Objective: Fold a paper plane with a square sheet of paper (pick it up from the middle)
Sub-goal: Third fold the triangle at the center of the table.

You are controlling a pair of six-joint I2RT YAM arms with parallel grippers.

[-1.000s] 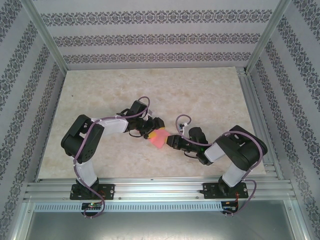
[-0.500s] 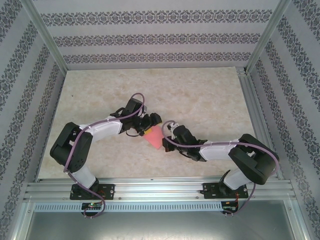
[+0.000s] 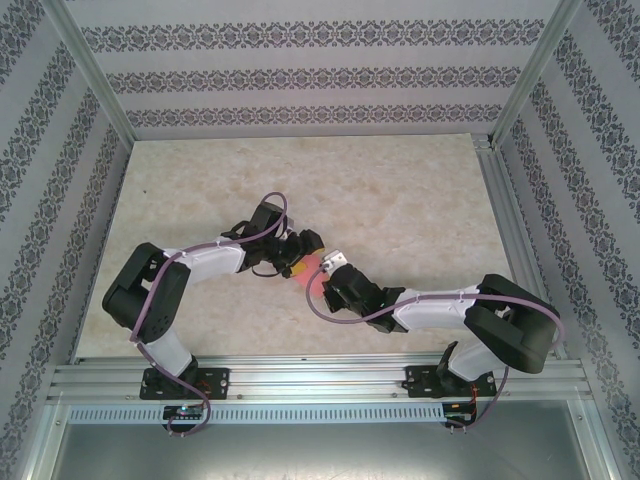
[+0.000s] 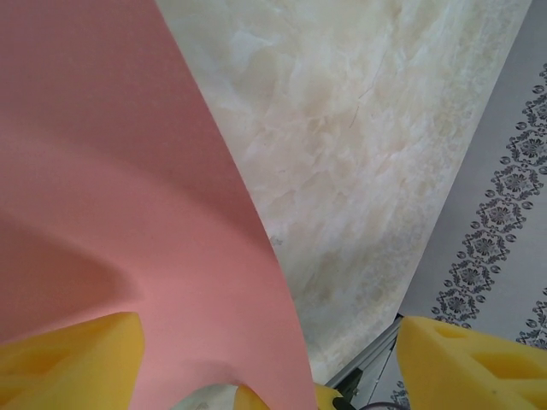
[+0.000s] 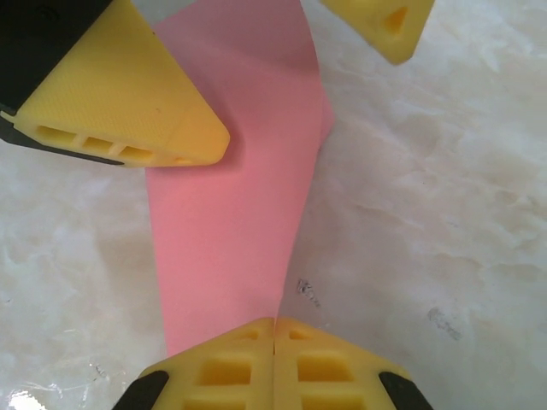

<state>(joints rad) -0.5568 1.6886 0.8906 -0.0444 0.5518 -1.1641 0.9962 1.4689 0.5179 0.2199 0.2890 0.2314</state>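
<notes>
Pincer states first: my right pincer (image 5: 273, 329) is closed tight, its tips pinching the near end of the pink paper (image 5: 231, 205) at the edge; my left pincer (image 4: 269, 367) stands wide apart, with one yellow finger (image 5: 128, 102) over the paper's far end and the other clear of it; the paper bows up off the marbled surface (image 5: 427, 213) between both pincers; its far end is cut off, so I cannot make out its full outline.
</notes>
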